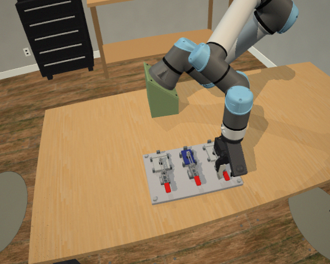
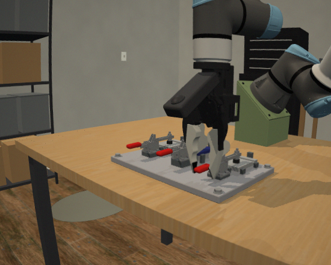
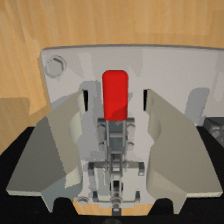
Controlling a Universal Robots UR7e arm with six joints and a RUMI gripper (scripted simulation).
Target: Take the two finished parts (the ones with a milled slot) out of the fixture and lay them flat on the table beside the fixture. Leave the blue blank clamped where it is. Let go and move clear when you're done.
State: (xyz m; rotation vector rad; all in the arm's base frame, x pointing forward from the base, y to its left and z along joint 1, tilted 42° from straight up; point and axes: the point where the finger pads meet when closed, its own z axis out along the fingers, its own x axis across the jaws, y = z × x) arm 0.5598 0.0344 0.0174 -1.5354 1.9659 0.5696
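- Tool (image 1: 225, 176) (image 2: 204, 174) (image 3: 115, 91) of mine is partly open and holds nothing; its fingers stand on both sides of one red handle (image 1: 226, 176) (image 2: 202, 168) (image 3: 115, 95), with a gap at each side.
- I judge that I am placed so to grip this handle and open its clamp, because the first finished part (image 1: 210, 152) (image 2: 245, 164) (image 3: 101, 187) lies under the clamp arm.
- The second finished part (image 1: 156, 165) (image 2: 173, 144) is also in the fixture (image 1: 181, 193) (image 2: 167, 177) (image 3: 170, 65), at the other end; neither part is on the desk (image 1: 94, 180) (image 2: 109, 176) (image 3: 135, 20) yet.
- Between them sits the blue blank (image 1: 185, 153) (image 2: 204, 150), under its own clamp, and its handle (image 1: 197, 180) (image 2: 164, 152) I must leave alone.
- Corner bolts probably keep the fixture plate steady when a handle is pulled.
- No brand, label or writing can be read by me, neither on the clamps nor on my arm.
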